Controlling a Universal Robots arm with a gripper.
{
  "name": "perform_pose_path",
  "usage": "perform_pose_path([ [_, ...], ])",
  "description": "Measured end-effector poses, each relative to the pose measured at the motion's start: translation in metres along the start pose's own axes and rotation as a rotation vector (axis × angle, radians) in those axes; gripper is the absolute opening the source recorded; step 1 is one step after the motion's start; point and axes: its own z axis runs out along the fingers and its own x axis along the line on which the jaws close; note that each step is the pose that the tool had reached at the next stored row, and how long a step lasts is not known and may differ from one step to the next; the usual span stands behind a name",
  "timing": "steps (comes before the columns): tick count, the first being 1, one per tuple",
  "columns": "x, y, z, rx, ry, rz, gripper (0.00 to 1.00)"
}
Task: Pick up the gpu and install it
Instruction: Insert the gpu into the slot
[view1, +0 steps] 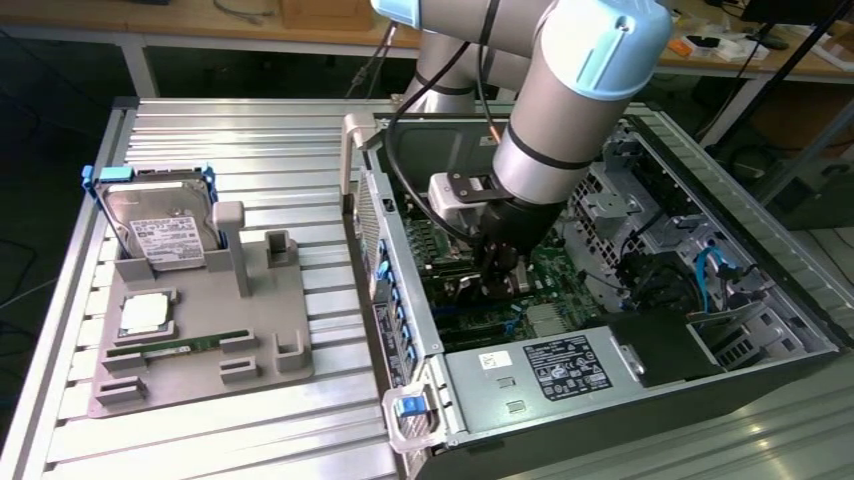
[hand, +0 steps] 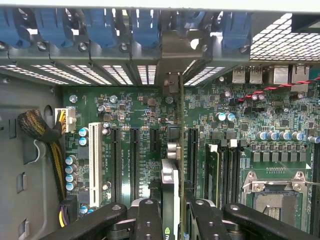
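Gripper (hand: 172, 220) closed narrowly on the gpu (hand: 170, 175), which stands edge-on over the motherboard (hand: 130, 110), among the board's black slots (hand: 135, 157), inside the case (view1: 400, 330).

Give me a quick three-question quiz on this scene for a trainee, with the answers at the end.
1. Fill in: the hard drive sits in the gray fixture at the exterior view's ____.
2. True or false: the gripper is shut on the gpu.
3. Where is the gpu? A) lying in the gray fixture; B) held edge-on over the motherboard; C) resting on the hard drive.
Key: 1 left; 2 true; 3 B.
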Motion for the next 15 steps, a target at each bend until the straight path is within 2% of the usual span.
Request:
perform_pose_path([
  [15, -0.0004, 0.0001, 0.0022, 0.0002, -0.0005, -0.002, 0.27],
])
